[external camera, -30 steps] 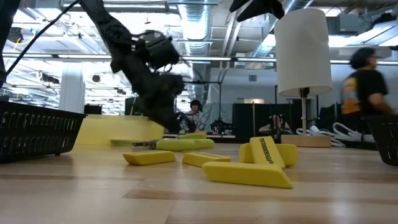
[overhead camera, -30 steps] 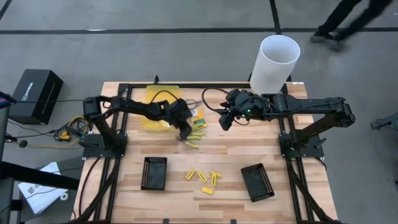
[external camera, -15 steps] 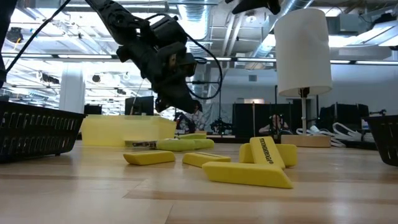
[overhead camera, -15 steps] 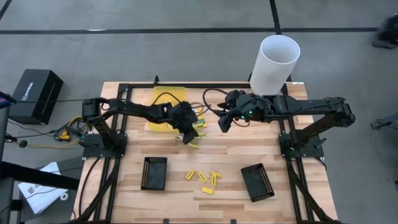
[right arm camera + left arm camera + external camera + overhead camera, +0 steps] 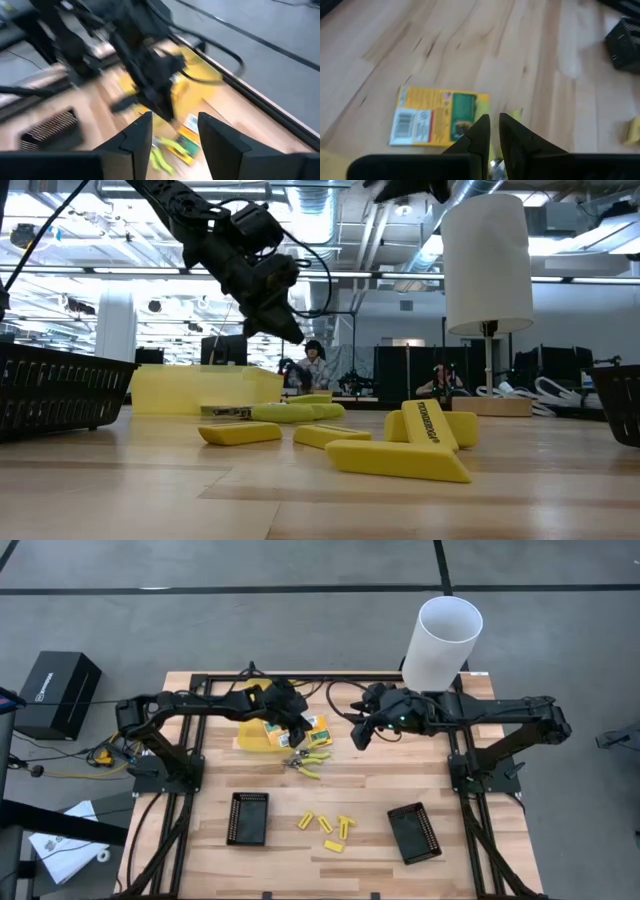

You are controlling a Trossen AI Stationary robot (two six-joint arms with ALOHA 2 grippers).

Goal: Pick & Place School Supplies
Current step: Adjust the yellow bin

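Overhead view straight down, low view level across the table (image 5: 400,790), wrist views close, all sharing its middle.

right wrist view blurred, plier-like tools (image 5: 492,161) mostly in view

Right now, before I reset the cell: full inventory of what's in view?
table: one, light wood, under both arms
black trays: two, on the near half, one left, one right
yellow stubby pieces: about five, between the trays
plier-like tools: two, yellow-green handles, mid-table
packet: one clearly seen, yellow-orange-green, flat beside the container
yellow container: one, translucent, far left of centre
white cylinder: one, upright, far right corner
black box: one, on the floor to the left
person: one, far behind the table
left arm: dark, over the packet, jaws nearly together, empty
right arm: dark, raised right of the packet, jaws open, empty
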